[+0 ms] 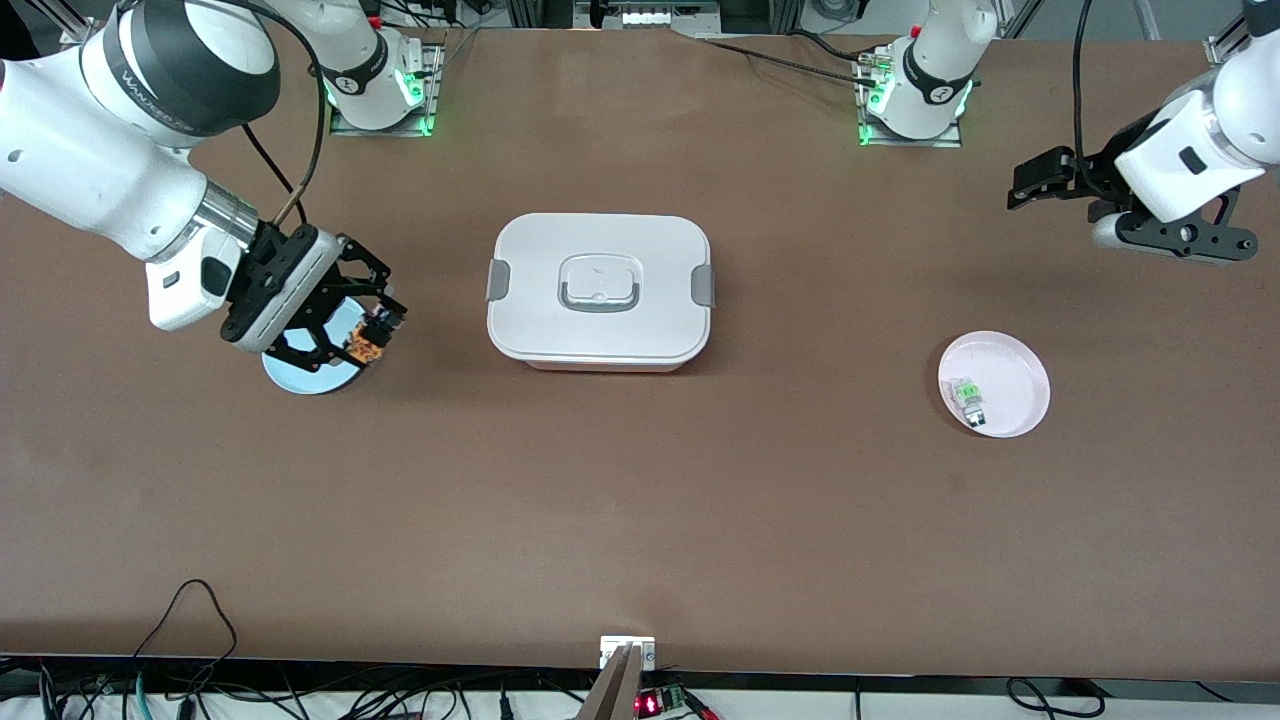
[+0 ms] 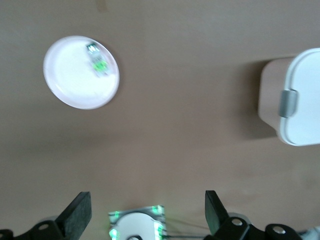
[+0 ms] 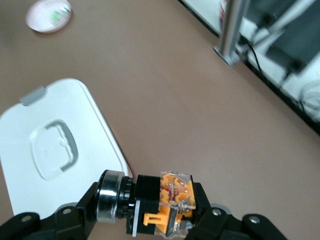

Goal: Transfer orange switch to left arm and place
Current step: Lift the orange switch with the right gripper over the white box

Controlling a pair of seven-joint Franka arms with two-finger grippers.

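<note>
1. Right gripper (image 1: pixel 378 335): clenched on the orange switch (image 1: pixel 366 345), lifted over the blue plate (image 1: pixel 300 378).
2. Step: pickup made; next, I judge, carry it around the box (image 1: pixel 599 290) for a handover.
3. Left gripper (image 2: pixel 148 212): released, waiting at 2 o'clock from the box.
4. Box: smooth white plastic, rounded; grey clasps.
5. Pink plate (image 1: pixel 1010 385): round, glossy, holds a green switch (image 1: pixel 967 396), at 4 o'clock from the box.

Two round plates sit on the table: a pale blue plate (image 1: pixel 310 375) at the right arm's end and a pink plate (image 1: pixel 1010 385) at the left arm's end. There are two small switches, the orange switch (image 1: pixel 370 343) and a grey-green switch (image 1: pixel 967 397). One white box (image 1: pixel 598 290) stands between the plates.
</note>
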